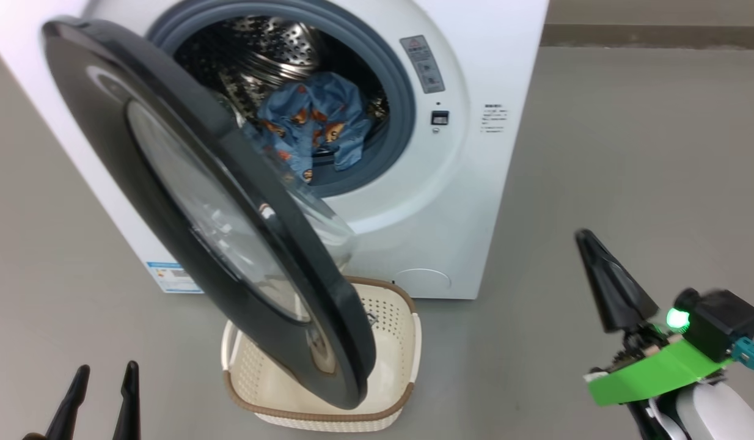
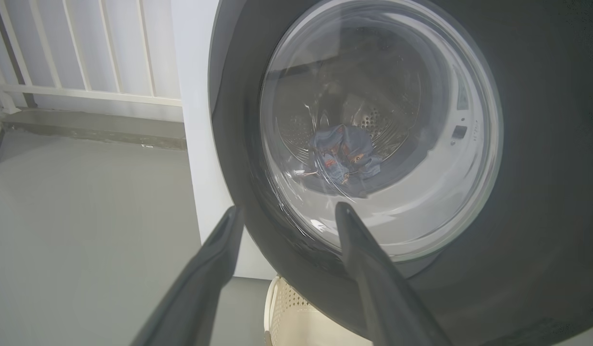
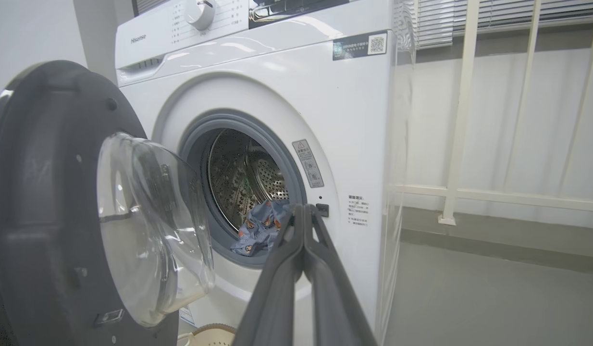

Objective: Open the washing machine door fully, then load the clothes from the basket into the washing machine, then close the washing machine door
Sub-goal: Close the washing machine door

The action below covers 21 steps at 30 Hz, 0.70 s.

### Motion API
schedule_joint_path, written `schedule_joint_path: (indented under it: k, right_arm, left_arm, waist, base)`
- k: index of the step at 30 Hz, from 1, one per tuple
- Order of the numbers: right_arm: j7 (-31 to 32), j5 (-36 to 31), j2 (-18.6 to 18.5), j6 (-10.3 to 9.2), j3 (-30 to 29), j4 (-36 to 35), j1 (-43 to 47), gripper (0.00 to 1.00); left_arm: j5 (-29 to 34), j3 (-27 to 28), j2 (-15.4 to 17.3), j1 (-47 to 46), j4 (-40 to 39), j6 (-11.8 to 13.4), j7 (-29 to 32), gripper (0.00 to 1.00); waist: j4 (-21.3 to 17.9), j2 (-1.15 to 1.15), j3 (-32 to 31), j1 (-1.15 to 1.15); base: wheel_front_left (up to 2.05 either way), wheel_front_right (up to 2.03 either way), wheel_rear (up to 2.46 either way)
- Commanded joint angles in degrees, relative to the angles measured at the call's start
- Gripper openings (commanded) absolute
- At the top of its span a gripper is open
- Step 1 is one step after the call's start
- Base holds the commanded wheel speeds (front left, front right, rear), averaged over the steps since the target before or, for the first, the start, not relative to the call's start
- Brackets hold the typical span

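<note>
The washing machine (image 1: 475,183) stands on grey floor (image 1: 627,153); left pincer (image 1: 108,368) spread, right pincer (image 1: 585,239) pressed together, empty.

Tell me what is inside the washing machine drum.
A light blue garment with orange prints lies at the front of the drum, its edge hanging onto the grey gasket. The open door covers the drum's left side in the head view, so anything there is hidden.

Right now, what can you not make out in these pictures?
Basket, head view: the washing machine door covers most of its floor, so whether anything lies there cannot be told.
Small print on the washing machine front, head view: too small.
Left hand, head view: cut off by the bottom edge.
</note>
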Motion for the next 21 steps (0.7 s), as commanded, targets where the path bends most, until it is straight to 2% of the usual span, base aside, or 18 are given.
schedule_joint_path:
  k: [1,13,21]
  right_arm:
    - [-0.46,-0.86,-0.98,0.31,1.88,-2.57,-2.63,0.00]
    - [-0.46,-2.06,0.06,0.31,12.86,-12.67,-8.49,0.00]
    - [-0.46,-1.17,1.16,0.31,21.77,-14.75,-10.14,0.00]
  left_arm:
    - [0.66,2.36,0.85,-1.03,-1.78,0.02,-0.60,1.00]
    - [1.00,2.44,-0.16,-1.12,-1.78,0.02,-0.60,1.00]
    - [1.04,2.15,-0.19,-1.14,-1.95,0.02,-0.60,1.00]
  waist:
    - [1.14,0.00,-0.39,0.00]
    - [5.83,0.00,-1.63,0.00]
    - [7.29,0.00,-1.91,0.00]
  base:
    - [0.00,0.00,0.00]
    - [0.00,0.00,0.00]
    - [0.00,0.00,0.00]
